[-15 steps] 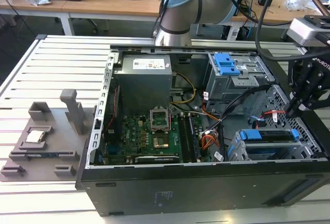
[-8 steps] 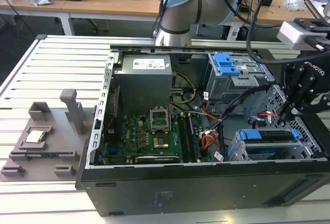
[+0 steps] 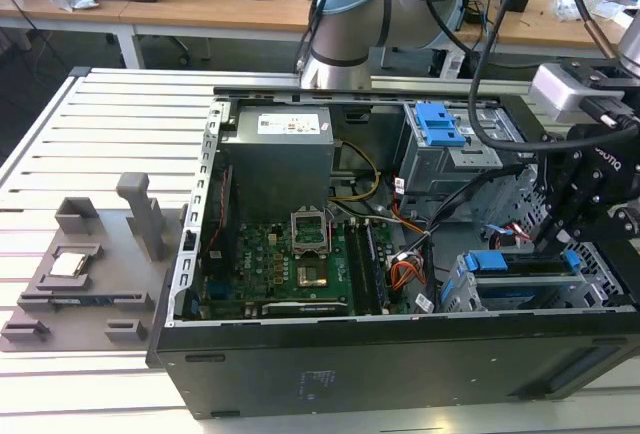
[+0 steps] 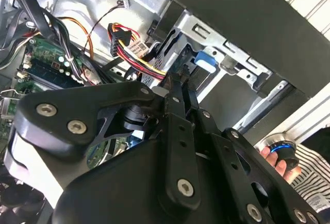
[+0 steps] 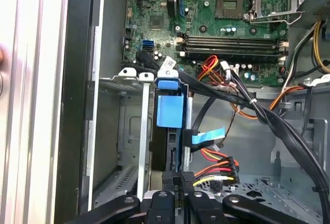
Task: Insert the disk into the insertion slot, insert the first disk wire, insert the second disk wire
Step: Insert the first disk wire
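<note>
Clenching black plug of red-yellow wire bundle (image 5: 188, 175) with black pincer (image 5: 181, 182), right at silver perforated metal cage (image 5: 130, 75) holding blue-framed grey disk (image 5: 169, 111).

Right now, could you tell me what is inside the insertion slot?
The disk sits in one bay of the insertion slot, its blue frame showing. The gripper covers one end of the disk, hiding whatever is plugged in there.

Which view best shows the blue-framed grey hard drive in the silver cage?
The first wrist view: the blue-framed grey hard drive sits edge-on in the silver perforated drive cage, blue end facing the camera. The exterior view shows its blue frame in the cage; the second wrist view, a blue corner.
</note>
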`<state>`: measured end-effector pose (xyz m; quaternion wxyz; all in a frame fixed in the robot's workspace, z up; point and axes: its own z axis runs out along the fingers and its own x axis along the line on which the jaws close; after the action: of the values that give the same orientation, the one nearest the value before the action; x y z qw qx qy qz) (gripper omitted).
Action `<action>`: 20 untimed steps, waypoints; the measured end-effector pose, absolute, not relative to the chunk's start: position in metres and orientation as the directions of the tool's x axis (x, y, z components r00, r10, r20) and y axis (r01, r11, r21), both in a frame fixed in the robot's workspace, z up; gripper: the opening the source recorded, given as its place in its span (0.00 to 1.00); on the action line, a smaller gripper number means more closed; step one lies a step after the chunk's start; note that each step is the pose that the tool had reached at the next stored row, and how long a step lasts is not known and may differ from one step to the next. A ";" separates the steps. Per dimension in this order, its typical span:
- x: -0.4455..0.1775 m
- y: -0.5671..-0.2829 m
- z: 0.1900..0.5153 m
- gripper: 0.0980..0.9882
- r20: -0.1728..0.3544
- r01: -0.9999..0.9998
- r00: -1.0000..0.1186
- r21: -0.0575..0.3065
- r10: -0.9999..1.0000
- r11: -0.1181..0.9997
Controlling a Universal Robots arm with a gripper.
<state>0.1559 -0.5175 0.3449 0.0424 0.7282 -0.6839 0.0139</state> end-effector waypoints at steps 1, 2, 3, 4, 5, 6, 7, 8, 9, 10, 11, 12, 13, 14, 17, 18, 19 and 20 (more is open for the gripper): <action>0.155 -0.518 0.344 0.08 0.078 -0.997 0.063 0.043 -0.995 -0.060; 0.155 -0.518 0.344 0.08 0.078 -0.997 0.063 0.043 -0.995 -0.059; 0.155 -0.518 0.343 0.08 0.079 -0.997 0.061 0.043 -0.995 -0.058; 0.155 -0.519 0.342 0.08 0.078 -0.997 0.060 0.043 -0.995 -0.056; 0.154 -0.519 0.342 0.08 0.078 -0.998 0.059 0.043 -0.995 -0.055; 0.154 -0.519 0.342 0.08 0.079 -0.998 0.058 0.043 -0.995 -0.055; 0.155 -0.519 0.342 0.08 0.078 -0.998 0.057 0.043 -0.995 -0.054; 0.155 -0.519 0.341 0.08 0.078 -0.998 0.057 0.043 -0.995 -0.054; 0.156 -0.519 0.341 0.08 0.078 -0.998 0.057 0.043 -0.995 -0.054; 0.157 -0.519 0.341 0.08 0.078 -0.998 0.057 0.043 -0.995 -0.054; 0.157 -0.519 0.341 0.08 0.078 -0.998 0.057 0.043 -0.995 -0.054; 0.157 -0.519 0.341 0.08 0.079 -0.998 0.057 0.043 -0.995 -0.054; 0.157 -0.519 0.340 0.08 0.078 -0.998 0.058 0.043 -0.995 -0.054; 0.156 -0.519 0.341 0.08 0.078 -0.998 0.058 0.043 -0.995 -0.054; 0.156 -0.519 0.343 0.08 0.078 -0.998 0.057 0.042 -0.995 -0.054; 0.156 -0.519 0.343 0.08 0.077 -0.998 0.056 0.042 -0.995 -0.053; 0.156 -0.519 0.343 0.08 0.078 -0.998 0.054 0.042 -0.996 -0.051; 0.156 -0.519 0.343 0.08 0.078 -0.999 0.036 0.042 -0.996 -0.033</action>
<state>0.1561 -0.5190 0.3430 0.0422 0.7187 -0.6940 0.0134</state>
